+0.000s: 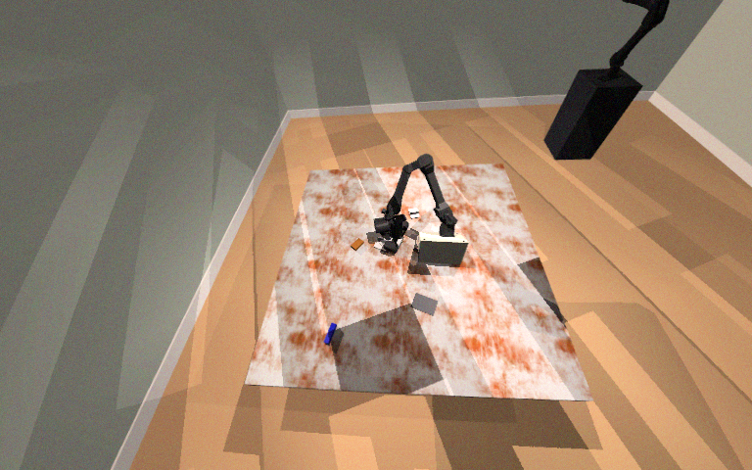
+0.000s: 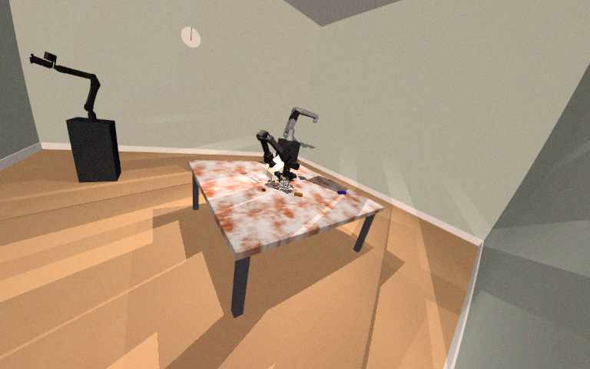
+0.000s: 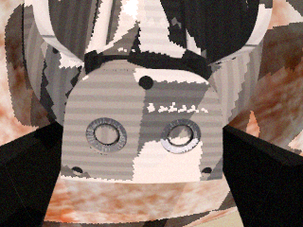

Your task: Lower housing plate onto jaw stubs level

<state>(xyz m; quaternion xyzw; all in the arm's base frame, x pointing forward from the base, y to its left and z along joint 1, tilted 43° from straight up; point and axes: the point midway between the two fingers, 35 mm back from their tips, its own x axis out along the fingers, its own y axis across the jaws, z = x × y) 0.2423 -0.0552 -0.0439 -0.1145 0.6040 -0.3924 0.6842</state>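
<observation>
The housing plate (image 3: 109, 163), a pale plate with a rounded upper edge, lies between my fingers in the wrist view. It has two ringed round openings (image 3: 106, 134) (image 3: 181, 134), a dark hole near the top and small holes at its lower corners. My gripper (image 3: 142, 130) (image 1: 390, 249) (image 2: 284, 184) is shut on the plate, one black finger at each side edge. The two curved jaws (image 3: 42, 90) (image 3: 242, 78) spread out at left and right beyond the plate. The stubs under it are hidden, and whether the plate touches them cannot be told.
A cream box (image 1: 442, 253) (image 2: 271, 172) stands by the arm base. An orange block (image 1: 356, 244) (image 2: 298, 194) lies close to the gripper. A blue block (image 1: 330, 333) (image 2: 342, 192) and a grey square (image 1: 424, 304) lie farther off. Small white pieces (image 1: 414, 212) lie behind the gripper.
</observation>
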